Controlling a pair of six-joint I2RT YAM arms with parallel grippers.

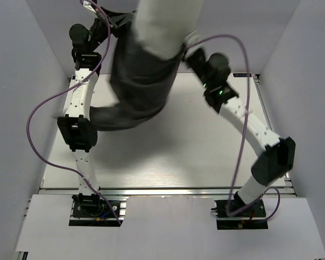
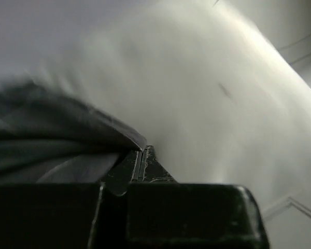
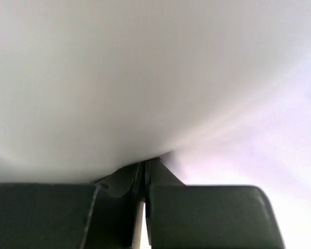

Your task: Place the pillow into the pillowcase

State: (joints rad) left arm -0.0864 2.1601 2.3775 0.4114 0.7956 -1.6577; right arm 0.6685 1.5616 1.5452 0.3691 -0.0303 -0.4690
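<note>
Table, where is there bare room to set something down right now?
The table is bare across its middle and near strip, between the left arm and right arm. Far left is crowded: the pillowcase hangs down beside the left arm, with the pillow poking out above.

Hanging pillowcase [image 1: 141, 86] and pillow [image 1: 160, 27] block the far table [image 1: 179, 157] (near half open).

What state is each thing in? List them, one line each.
pillow: lifted, partly inside the pillowcase, one end sticking out.
pillowcase: held up, lower end trailing on the table.
left gripper: shut on the pillowcase edge.
right gripper: shut, tips against the pillow; grip unclear.
</note>
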